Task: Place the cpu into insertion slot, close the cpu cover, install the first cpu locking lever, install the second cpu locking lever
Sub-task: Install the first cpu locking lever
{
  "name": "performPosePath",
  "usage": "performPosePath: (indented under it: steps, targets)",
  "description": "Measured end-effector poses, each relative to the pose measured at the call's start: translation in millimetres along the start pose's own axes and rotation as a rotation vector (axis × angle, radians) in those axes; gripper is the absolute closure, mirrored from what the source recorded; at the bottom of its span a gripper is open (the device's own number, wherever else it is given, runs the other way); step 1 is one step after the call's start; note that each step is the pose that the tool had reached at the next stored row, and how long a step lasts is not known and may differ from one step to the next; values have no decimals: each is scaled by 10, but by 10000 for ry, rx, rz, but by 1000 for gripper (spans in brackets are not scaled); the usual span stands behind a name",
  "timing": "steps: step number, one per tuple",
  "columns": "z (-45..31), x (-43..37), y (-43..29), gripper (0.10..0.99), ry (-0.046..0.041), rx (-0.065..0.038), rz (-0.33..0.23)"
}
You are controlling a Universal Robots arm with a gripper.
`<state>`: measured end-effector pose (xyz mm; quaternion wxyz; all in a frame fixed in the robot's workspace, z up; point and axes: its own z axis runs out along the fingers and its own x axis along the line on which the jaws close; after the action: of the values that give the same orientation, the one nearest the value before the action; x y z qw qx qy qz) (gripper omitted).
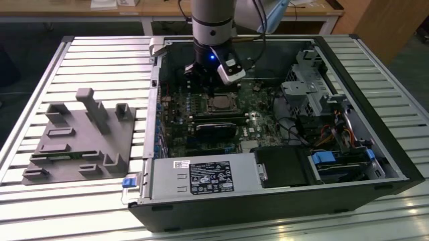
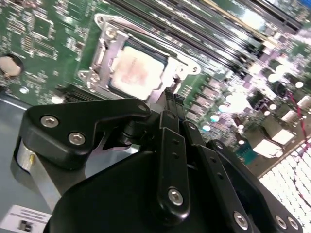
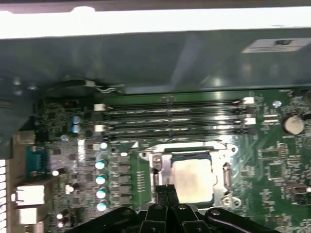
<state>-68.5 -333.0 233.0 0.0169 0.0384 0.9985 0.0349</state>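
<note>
Your gripper (image 3: 167,189), fingers (image 3: 162,195) pinched narrow and apparently empty, hovers at the rim of the insertion slot (image 3: 146,156), where the cpu (image 3: 193,179) lies seated under the lowered cpu cover (image 3: 226,175); the lever-locking step appears in hand, calling for a steady, well-aimed push.

Light glares off the slatted table (image 1: 100,60) while the inside of the case (image 1: 268,208) sits in shadow (a blue lamp (image 1: 212,56) glows on the arm (image 1: 213,20)), and a white strip (image 3: 146,22) burns out in the first wrist view.
</note>
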Motion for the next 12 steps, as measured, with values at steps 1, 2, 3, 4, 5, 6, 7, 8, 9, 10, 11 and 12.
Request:
performPosePath:
  steps: [1, 2, 3, 4, 5, 6, 7, 8, 9, 10, 11, 12]
  targets:
    - [-1, 26, -2, 980, -2, -1, -1]
    - [-2, 50, -4, 980, -3, 0, 1]
    - [-3, 75, -6, 980, -4, 0, 1]
    - [-3, 94, -7, 980, -6, 0, 1]
    - [-4, 108, -8, 980, -6, -1, 0]
    - [-4, 123, -9, 980, -6, -1, 0]
    - [-5, 138, -10, 980, -7, -1, 0]
    - [-5, 151, -11, 980, -7, -2, -1]
    - [-6, 164, -12, 980, -7, -1, 1]
    - [-6, 176, -13, 980, -7, -1, 1]
    - [-6, 186, -14, 980, -8, -2, 1]
    - [-7, 195, -14, 980, -8, -2, 0]
